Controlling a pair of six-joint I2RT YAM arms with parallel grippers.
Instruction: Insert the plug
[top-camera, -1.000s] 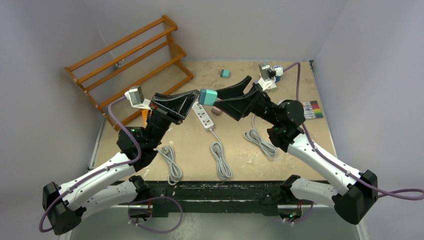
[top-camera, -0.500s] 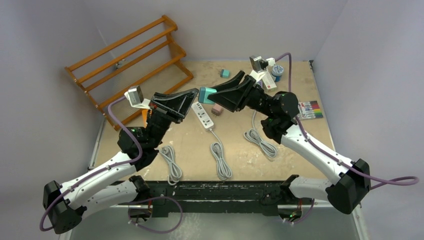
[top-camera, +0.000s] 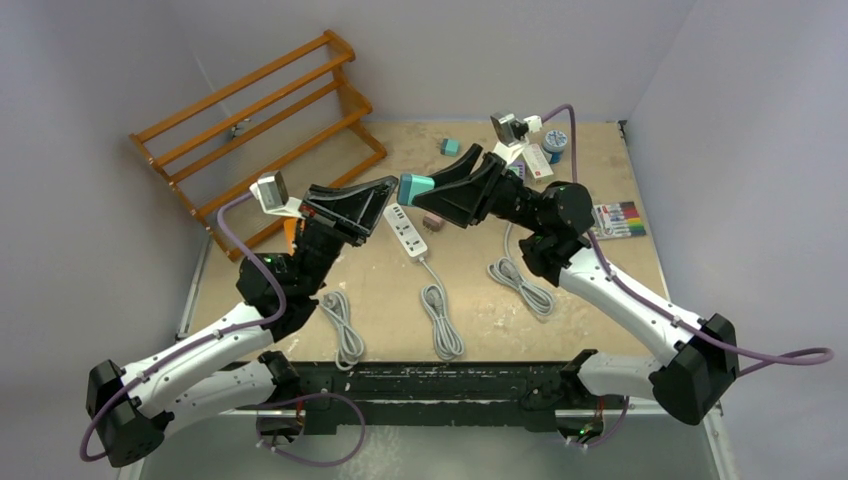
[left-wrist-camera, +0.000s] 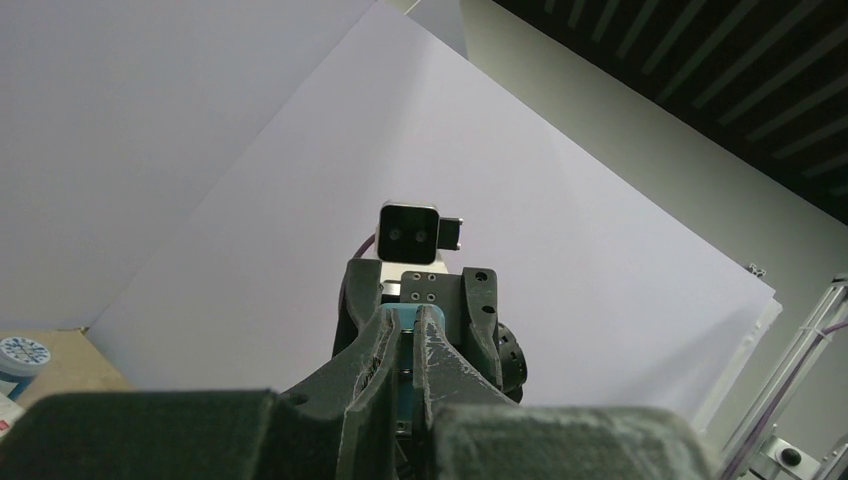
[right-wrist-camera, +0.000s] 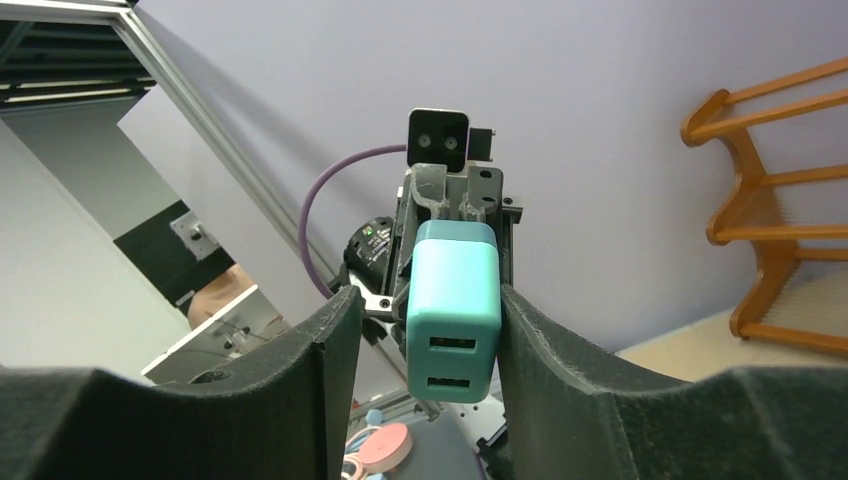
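The plug (top-camera: 415, 187), a smooth teal plastic block with rounded corners and two slots in its end face, hangs in the air above the far end of the power strip (top-camera: 406, 231), clear of it. The left gripper (top-camera: 391, 191), reaching in from the left of the power strip, has its black, rough-textured jaws drawn together on one end of the plug. In the left wrist view, teal shows in the narrow slit between them. The right gripper (top-camera: 437, 188), reaching in from the right of the strip, brackets the plug's other end. One finger lies against the plug's side and a sliver of gap shows at the other, so it cannot be told whether this grip is firm.

The power strip is a white, glossy, oblong bar lying flat and aslant on the table (top-camera: 470, 335), a scuffed sandy board. Its grey cord (top-camera: 440, 322) runs nearward into a bundled coil. A second coil (top-camera: 343, 327) lies near-left of the strip and a third coil (top-camera: 522, 282) near-right. A small brown block (top-camera: 432, 221) sits just right of the strip. Beyond the strip lies a teal cube (top-camera: 451, 147), and far-right of it a round blue-lidded tub (top-camera: 554, 143). A marker pack (top-camera: 622, 218) lies well to the right, and a slatted orange wooden rack (top-camera: 262, 128) stands far-left.

A second earlier the right jaws stood wide around the plug; they have since narrowed onto it. The right wrist has swung leftward, uncovering more of the tub. The plug, left gripper and strip are unmoved.
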